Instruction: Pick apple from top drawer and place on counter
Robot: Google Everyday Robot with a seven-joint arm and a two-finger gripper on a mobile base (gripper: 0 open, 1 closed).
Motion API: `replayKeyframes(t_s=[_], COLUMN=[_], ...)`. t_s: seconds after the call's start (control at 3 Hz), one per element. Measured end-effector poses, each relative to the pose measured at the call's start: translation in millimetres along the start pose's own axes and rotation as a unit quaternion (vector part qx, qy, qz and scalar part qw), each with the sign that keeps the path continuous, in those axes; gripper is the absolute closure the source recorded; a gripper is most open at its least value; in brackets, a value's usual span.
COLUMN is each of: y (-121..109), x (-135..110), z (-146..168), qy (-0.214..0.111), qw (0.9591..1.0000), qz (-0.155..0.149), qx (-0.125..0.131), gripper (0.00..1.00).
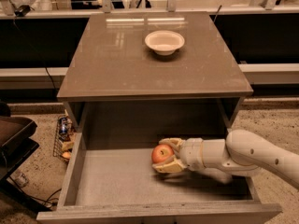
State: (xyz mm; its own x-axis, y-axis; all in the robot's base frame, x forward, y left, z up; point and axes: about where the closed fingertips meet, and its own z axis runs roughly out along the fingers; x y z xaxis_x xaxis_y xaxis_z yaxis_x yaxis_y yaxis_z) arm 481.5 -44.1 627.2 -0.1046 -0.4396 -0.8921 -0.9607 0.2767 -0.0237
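The apple (161, 153), red-orange with a yellowish patch, is in the open top drawer (117, 183), near the middle of its grey floor. My gripper (163, 156) reaches in from the right on a white arm. Its tan fingers (171, 143) are closed around the apple, one on the far side and one on the near side. I cannot tell whether the apple still touches the drawer floor. The brown-grey counter (117, 64) lies above and behind the drawer.
A white bowl (164, 42) stands on the counter towards its back, right of centre. The drawer's thick side walls (74, 169) and front edge (154, 213) surround the gripper. A dark chair (14, 139) and a small wire rack (63, 136) stand on the floor at the left.
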Motion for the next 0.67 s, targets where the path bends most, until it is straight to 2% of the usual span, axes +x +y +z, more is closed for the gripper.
replayKeyframes(t_s=[0.33,0.67], y=[0.9,1.4], x=[-0.7,-1.0], z=[1.5,2.3], qy=[0.0,-0.001], qw=[1.0,1.0], qz=[0.0,-0.001], qx=[-0.002,-0.003], gripper=[0.96,1.0])
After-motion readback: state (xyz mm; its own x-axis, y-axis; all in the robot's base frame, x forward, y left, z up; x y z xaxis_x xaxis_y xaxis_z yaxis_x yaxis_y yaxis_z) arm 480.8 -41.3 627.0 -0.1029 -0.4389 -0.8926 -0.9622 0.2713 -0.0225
